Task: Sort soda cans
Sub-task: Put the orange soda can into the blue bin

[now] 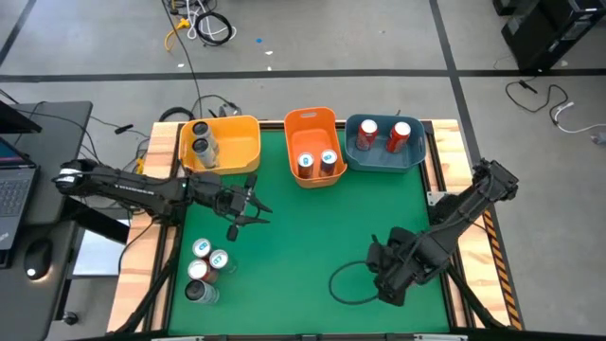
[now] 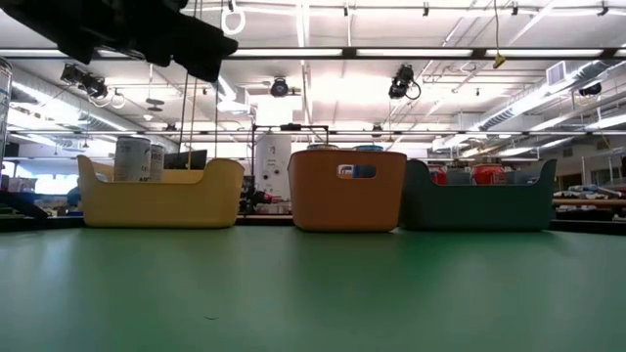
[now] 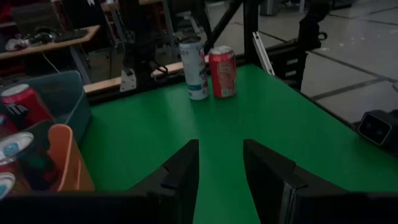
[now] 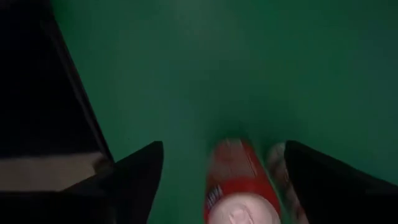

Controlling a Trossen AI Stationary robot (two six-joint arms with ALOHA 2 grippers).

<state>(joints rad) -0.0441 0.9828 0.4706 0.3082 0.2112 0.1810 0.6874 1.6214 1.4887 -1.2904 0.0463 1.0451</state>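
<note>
Fingers of the right gripper [image 4: 221,180] were spread around a red can [image 4: 239,183]; the left gripper [image 1: 248,206] was held empty, parted.

Yellow bin [image 1: 237,142], orange bin [image 1: 311,123], blue bin [image 1: 383,161]

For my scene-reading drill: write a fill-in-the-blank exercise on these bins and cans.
1. The two red cans lie in the ____ bin.
2. The yellow bin holds ____ grey cans.
3. Between the open fingers of the right gripper shows a ____ can.
4. The orange bin stands ____ the other two bins.

Missing words: blue; two; red; between
</note>
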